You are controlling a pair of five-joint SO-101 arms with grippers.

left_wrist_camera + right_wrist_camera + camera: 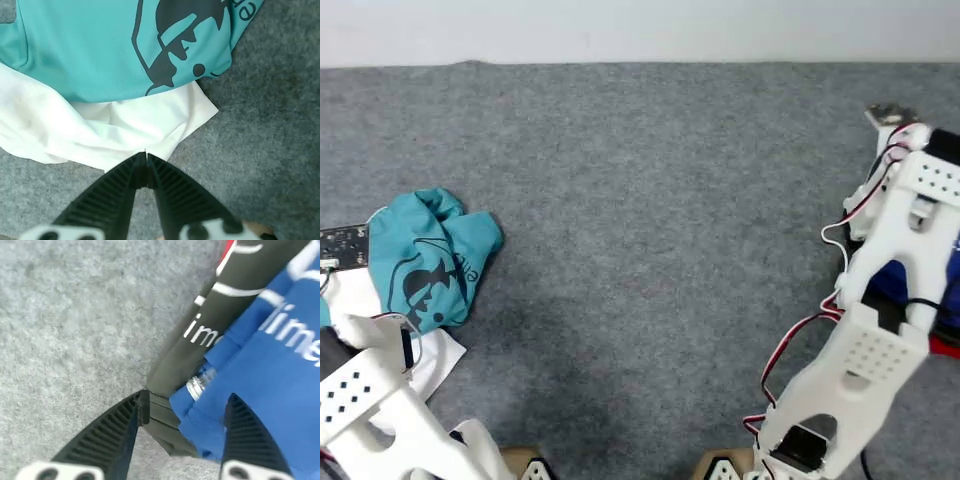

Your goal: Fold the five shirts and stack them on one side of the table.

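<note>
A teal shirt [430, 255] [100, 45] with a dark print lies crumpled at the table's left, partly over a white shirt [438, 362] [125, 125]. My left gripper [146, 156] is shut at the white shirt's corner, with nothing between its tips. At the right edge a blue shirt [892, 277] [270, 390] lies on a dark shirt [200, 355], with red cloth [945, 346] [227, 250] beside them. My right gripper [187, 397] stands open, with the blue and dark shirts' edges between its fingers.
Grey felt [650, 200] covers the table, with a wide bare stretch between the two arms. A black board [342, 243] sits at the left edge by the teal shirt. The right arm [880, 330] and its red and white wires stand over the right-hand pile.
</note>
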